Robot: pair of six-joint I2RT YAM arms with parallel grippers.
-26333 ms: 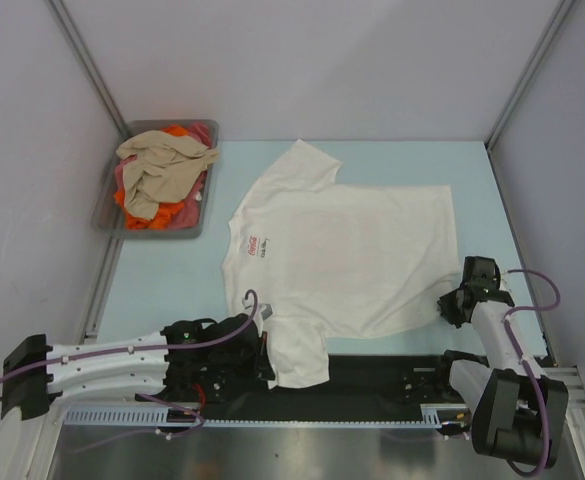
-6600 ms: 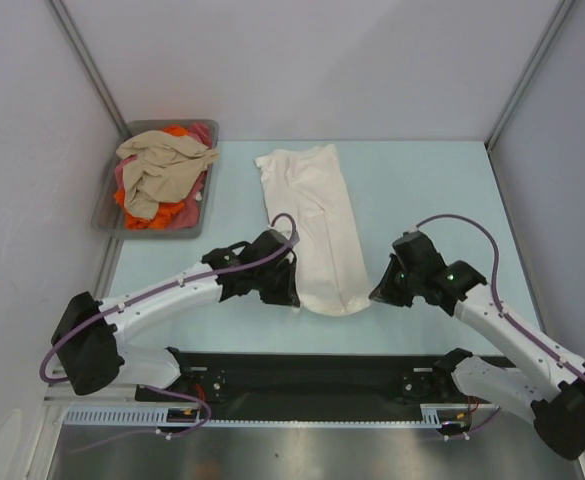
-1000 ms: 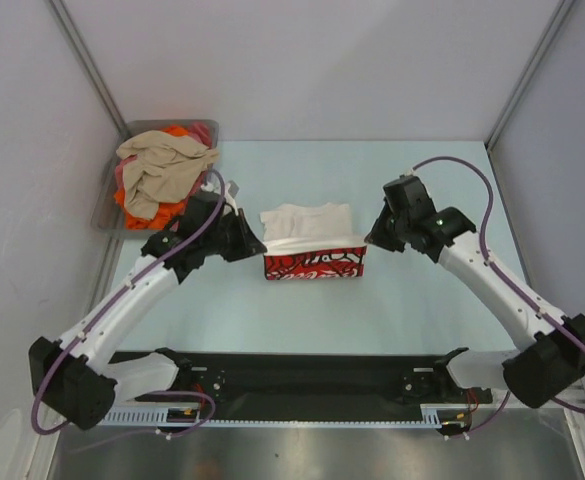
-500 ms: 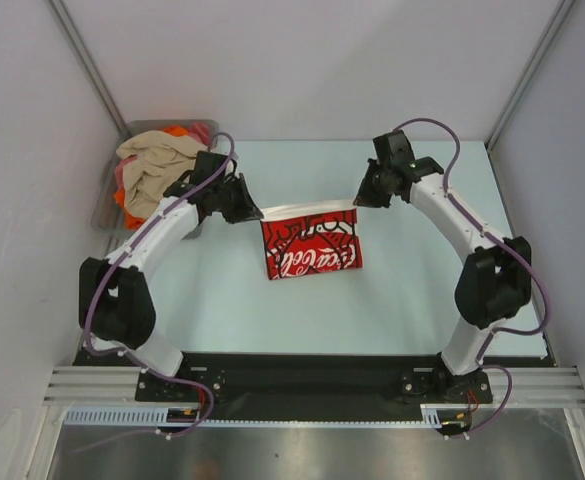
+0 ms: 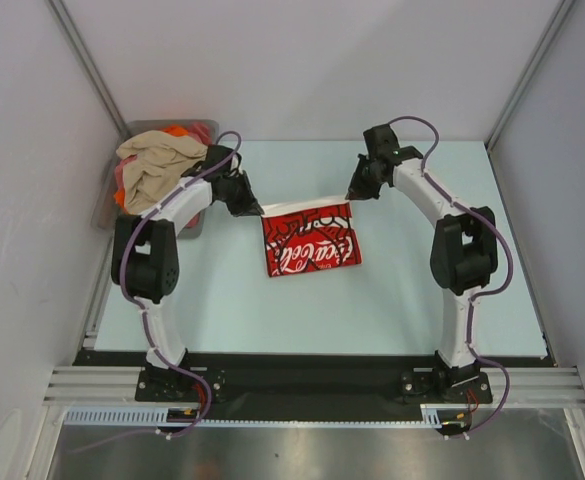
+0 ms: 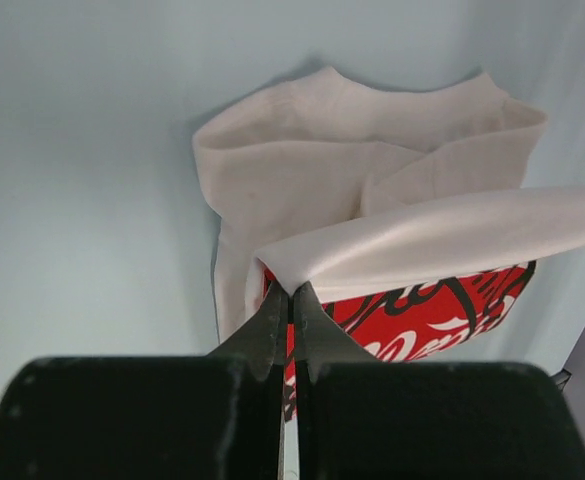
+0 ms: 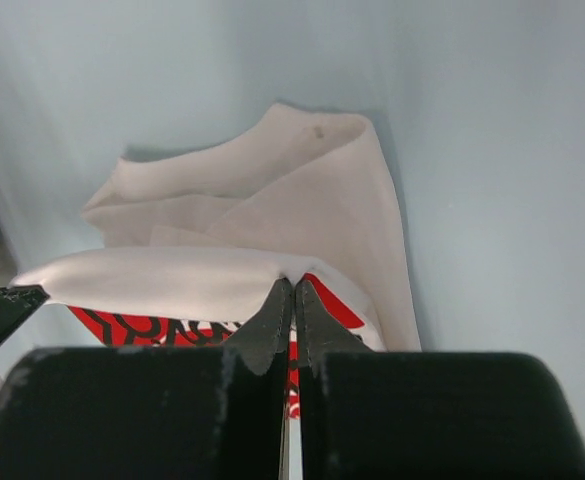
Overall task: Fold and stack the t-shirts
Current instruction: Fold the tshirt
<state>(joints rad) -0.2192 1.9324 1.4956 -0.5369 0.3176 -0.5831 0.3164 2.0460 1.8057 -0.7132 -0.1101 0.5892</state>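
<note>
We find the left gripper (image 5: 256,207) and right gripper (image 5: 353,194) each clamped on the white t-shirt (image 5: 310,248). Its edge is now raised right of the tray (image 5: 105,222), and we judge the fold half done.

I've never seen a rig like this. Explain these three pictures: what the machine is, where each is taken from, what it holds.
These are two robot arms bolted at the near edge of a table. The wide picture looks down from above and behind them. The two close-ups come from a camera on each wrist. On the pale blue table lies a partly folded white t-shirt with a red print. The left claw and the right claw are each shut on one end of its upper edge, holding that edge up. A grey tray at far left holds more crumpled shirts.
</note>
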